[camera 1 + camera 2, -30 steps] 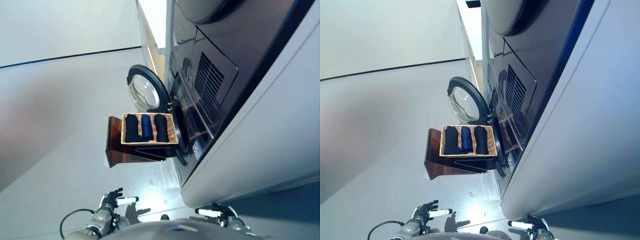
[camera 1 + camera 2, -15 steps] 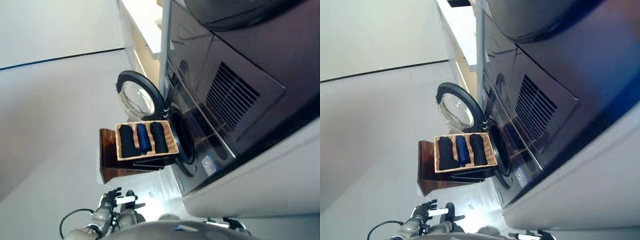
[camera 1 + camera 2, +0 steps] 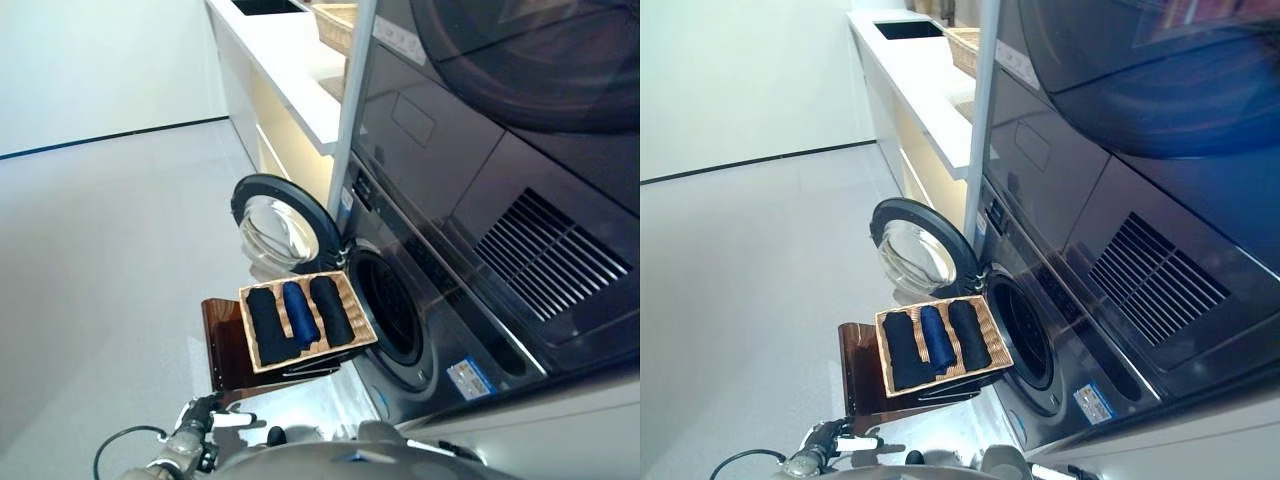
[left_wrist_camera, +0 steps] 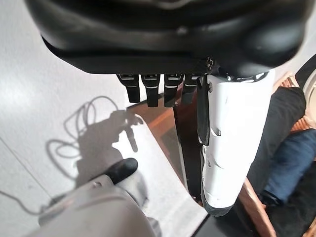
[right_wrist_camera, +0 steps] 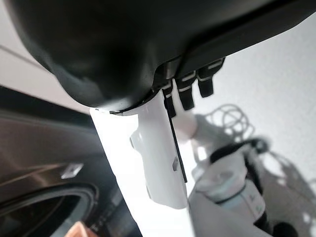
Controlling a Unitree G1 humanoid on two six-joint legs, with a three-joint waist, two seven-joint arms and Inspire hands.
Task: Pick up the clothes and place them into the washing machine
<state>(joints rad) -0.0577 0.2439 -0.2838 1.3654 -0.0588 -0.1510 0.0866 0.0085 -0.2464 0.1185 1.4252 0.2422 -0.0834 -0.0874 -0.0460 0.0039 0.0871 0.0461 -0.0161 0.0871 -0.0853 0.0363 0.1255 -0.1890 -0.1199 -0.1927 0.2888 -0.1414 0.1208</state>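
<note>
Washing machine drum interior dark, right side cut off.

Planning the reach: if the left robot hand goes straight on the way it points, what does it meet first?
Probably the brown wooden stand under the wicker basket; the left robot hand points at it, open and empty, though depth is unclear.

The right hand hangs free above the pale floor, holding nothing. Its dark bulk fills most of the view, and its white-covered thumb stands straight out from it. Beside the thumb, a short row of dark fingertips pokes out, straight and relaxed, touching nothing. Past the thumb stands the dark glossy front of the washing machine, with the curved rim of its round door opening low on that front. A small tan corner of the wicker basket shows at the edge, just by the opening.
</note>
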